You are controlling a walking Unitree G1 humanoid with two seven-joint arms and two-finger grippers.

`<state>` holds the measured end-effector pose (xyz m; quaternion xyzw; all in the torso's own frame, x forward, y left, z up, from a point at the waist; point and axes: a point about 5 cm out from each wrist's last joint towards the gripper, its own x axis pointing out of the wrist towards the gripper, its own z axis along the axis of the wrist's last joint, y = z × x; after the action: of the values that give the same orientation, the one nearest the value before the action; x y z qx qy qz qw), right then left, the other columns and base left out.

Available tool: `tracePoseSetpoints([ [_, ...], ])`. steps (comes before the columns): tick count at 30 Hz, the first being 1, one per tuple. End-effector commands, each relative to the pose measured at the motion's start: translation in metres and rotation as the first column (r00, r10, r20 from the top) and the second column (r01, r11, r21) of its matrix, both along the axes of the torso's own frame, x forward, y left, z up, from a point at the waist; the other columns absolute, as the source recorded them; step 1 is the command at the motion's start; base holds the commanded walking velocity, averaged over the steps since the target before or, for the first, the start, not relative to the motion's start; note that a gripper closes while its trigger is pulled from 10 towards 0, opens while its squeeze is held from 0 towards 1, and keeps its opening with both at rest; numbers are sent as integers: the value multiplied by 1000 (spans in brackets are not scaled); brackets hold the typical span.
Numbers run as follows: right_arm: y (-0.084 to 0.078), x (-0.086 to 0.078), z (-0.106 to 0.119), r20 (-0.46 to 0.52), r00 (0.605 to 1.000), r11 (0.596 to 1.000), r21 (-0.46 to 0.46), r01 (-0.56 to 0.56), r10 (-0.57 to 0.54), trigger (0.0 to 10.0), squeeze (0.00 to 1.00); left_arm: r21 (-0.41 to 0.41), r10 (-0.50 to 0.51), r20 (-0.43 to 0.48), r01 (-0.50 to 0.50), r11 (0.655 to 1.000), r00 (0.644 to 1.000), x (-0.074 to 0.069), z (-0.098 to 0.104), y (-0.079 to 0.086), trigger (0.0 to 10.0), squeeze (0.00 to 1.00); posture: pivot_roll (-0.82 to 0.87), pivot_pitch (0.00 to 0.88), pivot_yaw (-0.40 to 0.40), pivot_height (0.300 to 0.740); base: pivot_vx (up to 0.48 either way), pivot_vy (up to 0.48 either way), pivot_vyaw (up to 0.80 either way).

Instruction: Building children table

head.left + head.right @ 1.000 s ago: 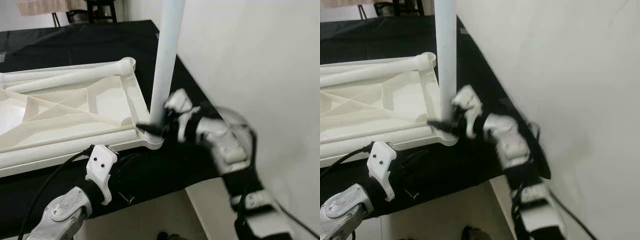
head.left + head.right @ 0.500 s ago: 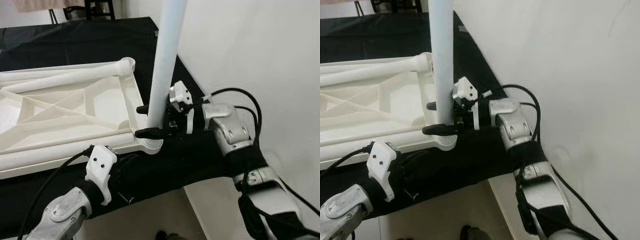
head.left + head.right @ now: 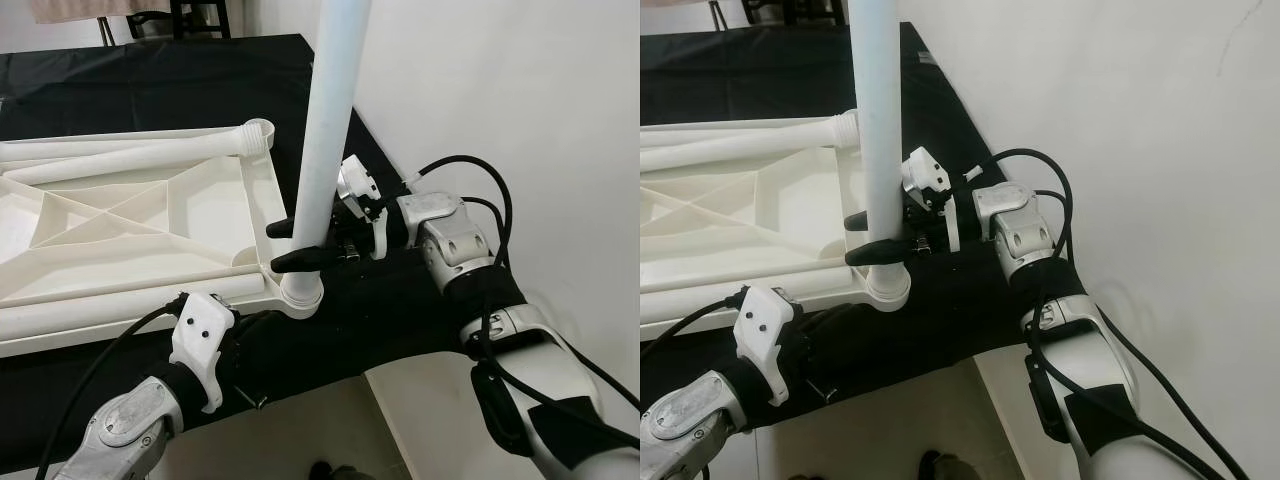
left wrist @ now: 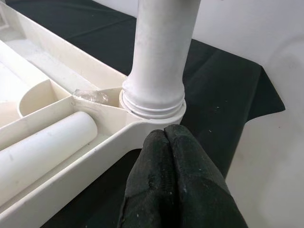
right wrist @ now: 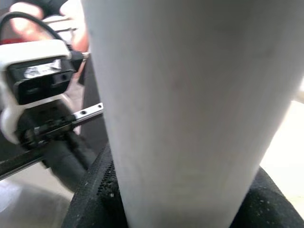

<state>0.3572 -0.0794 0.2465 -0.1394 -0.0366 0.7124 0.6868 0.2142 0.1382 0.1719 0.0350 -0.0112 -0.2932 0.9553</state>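
Two black fingers of the right gripper (image 3: pixel 290 243) clamped on the upright white table leg (image 3: pixel 330 120), one finger on each side, some way up the tube from its ribbed foot. Leg standing a little tilted in the corner socket (image 4: pixel 152 108) of the overturned white tabletop (image 3: pixel 120 230), threaded end seated in the socket ring, upper end cut off by the frame. Tabletop lying underside up on a black cloth (image 3: pixel 150 90), ribs and diagonal braces showing, near right corner at the cloth's edge beside a white wall (image 3: pixel 520 90). Two more white legs lying flat in the tabletop: one (image 3: pixel 130 160) along the far rim, another (image 4: pixel 42 149) along the near rim, its rounded end close to the socket. Scrap of clear wrap (image 4: pixel 90 96) tucked on the rib beside the socket. Left gripper (image 4: pixel 166 137) low at the near edge of the tabletop, fingers pressed together, tips just short of the socket ring; cannot tell whether touching it. White wrist housing of the left arm (image 3: pixel 200 345) below the tabletop's edge, against the cloth.
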Motion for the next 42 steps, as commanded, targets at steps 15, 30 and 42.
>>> tracePoseSetpoints([
  [15,12,-34,-106,-69,634,636,-147,757,-771,0,0,10,-23,-13,23,1000,1000,-3,-1,1,10000,0,98,211,-140,740,0,0,0],
  [30,25,-12,-46,-34,828,824,91,560,-559,10000,0,10,-22,4,22,1000,1000,0,2,0,10000,0,110,197,-141,740,0,0,0],
  [42,19,4,-21,66,968,970,35,240,-241,10000,0,3,-5,5,5,1000,1000,-3,1,-1,10000,0,134,211,-163,740,0,0,0],
])
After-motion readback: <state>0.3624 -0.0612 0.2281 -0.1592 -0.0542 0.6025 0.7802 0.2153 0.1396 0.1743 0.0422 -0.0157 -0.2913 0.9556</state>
